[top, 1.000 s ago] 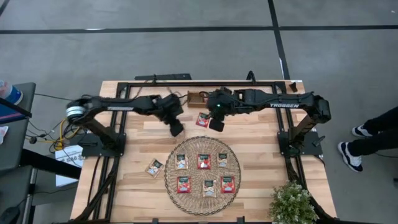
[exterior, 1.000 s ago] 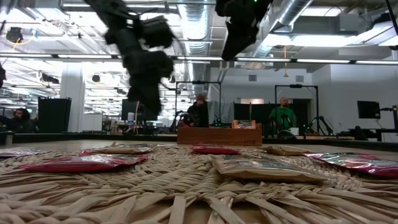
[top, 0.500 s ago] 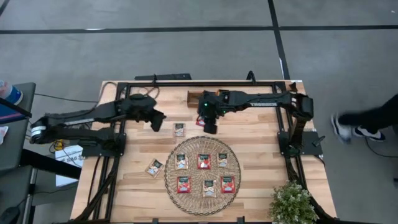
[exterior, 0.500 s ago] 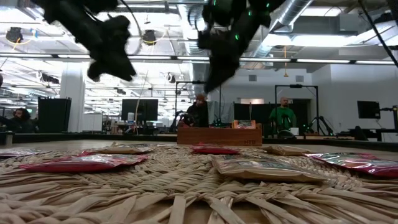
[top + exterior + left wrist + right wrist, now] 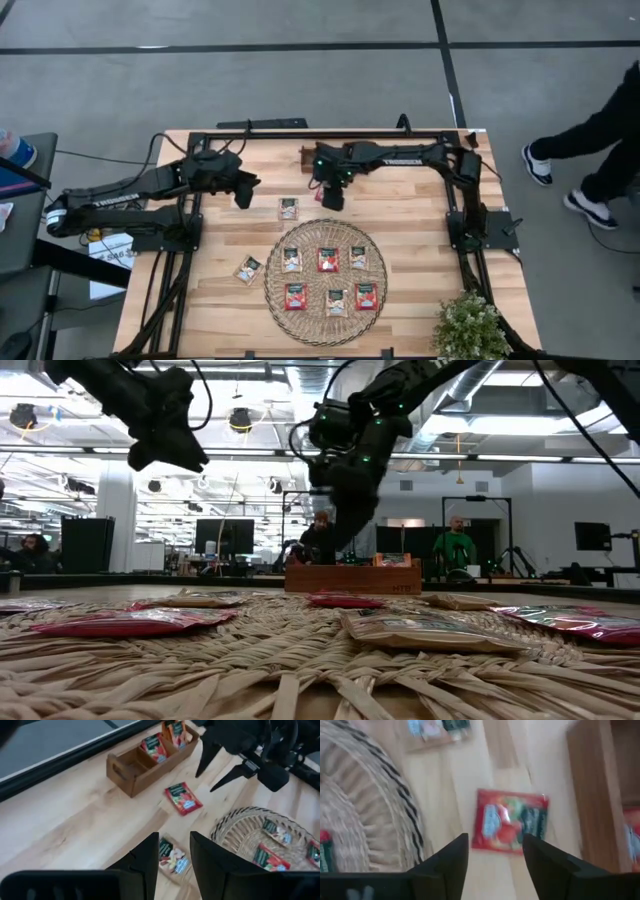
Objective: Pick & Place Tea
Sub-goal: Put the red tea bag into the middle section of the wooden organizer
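Woven mat (image 5: 325,282) holds six tea sachets (image 5: 327,259); one cream sachet (image 5: 248,269) beside it, another (image 5: 289,208) beyond. Left tool (image 5: 243,197) hovers, fingers apart, empty. Right tool (image 5: 331,199), fingers apart, over red sachet (image 5: 510,821) near wooden tray (image 5: 145,760).

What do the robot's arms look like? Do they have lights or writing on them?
Both arms are black and made of long jointed tubes. The right arm has white letters along its side and tiny green lights near its wrist. The left arm has white letters too, a silvery round joint at its far end and black cables trailing along it. Each end effector has two flat, dark fingers.
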`<act>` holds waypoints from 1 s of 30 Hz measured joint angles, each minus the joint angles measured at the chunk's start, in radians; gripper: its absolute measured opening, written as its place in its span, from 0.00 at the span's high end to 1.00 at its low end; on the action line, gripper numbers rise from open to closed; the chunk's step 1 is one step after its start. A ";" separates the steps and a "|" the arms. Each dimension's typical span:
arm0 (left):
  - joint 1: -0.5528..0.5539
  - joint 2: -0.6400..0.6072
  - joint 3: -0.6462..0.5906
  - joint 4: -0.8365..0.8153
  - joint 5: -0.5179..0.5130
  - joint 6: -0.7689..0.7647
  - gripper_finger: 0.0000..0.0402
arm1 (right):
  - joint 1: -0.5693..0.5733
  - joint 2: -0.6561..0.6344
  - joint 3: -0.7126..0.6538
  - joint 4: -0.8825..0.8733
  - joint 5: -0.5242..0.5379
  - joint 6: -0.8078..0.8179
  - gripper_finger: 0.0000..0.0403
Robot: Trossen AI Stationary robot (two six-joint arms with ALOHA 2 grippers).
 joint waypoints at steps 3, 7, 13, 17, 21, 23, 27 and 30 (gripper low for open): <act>0.000 0.005 0.000 -0.013 -0.017 0.002 0.75 | -0.010 0.005 0.002 0.000 0.017 0.023 0.51; 0.000 0.012 0.001 -0.016 -0.024 0.010 0.75 | -0.021 0.006 0.001 0.003 0.027 0.035 0.51; 0.000 0.012 0.001 -0.009 -0.029 0.037 0.75 | -0.019 0.007 0.001 0.011 0.033 0.035 0.56; 0.000 0.012 0.001 -0.004 -0.031 0.068 0.75 | -0.009 0.047 -0.003 0.005 0.033 0.049 0.57; 0.000 0.012 0.001 0.011 -0.030 0.093 0.75 | -0.012 0.092 0.001 0.016 0.033 0.067 0.54; 0.000 0.012 0.001 0.026 -0.023 0.101 0.75 | -0.016 0.120 0.007 0.040 0.033 0.078 0.53; -0.002 0.015 0.001 0.035 -0.016 0.107 0.75 | -0.035 0.122 0.008 0.047 0.034 0.121 0.50; -0.001 0.018 0.001 0.037 -0.015 0.109 0.75 | -0.042 0.121 0.009 0.042 0.038 0.125 0.49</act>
